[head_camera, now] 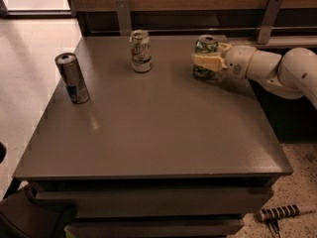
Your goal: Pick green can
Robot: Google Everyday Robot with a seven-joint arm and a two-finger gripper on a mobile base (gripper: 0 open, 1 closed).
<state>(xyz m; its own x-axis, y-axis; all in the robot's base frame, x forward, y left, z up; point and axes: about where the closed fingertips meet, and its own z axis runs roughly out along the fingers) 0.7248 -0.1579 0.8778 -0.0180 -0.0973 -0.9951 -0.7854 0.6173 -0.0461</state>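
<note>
The green can stands upright at the back right of the grey table. My gripper reaches in from the right on a white arm. Its pale fingers lie across the front of the can's body and close around it, with the silver top and the green body above and below them still showing. The can's base rests on the table or just above it; I cannot tell which.
A white can with green print stands at the back middle. A slim silver-blue can stands near the left edge. A wooden wall with metal brackets runs behind the table. A striped-handled tool lies on the floor at lower right.
</note>
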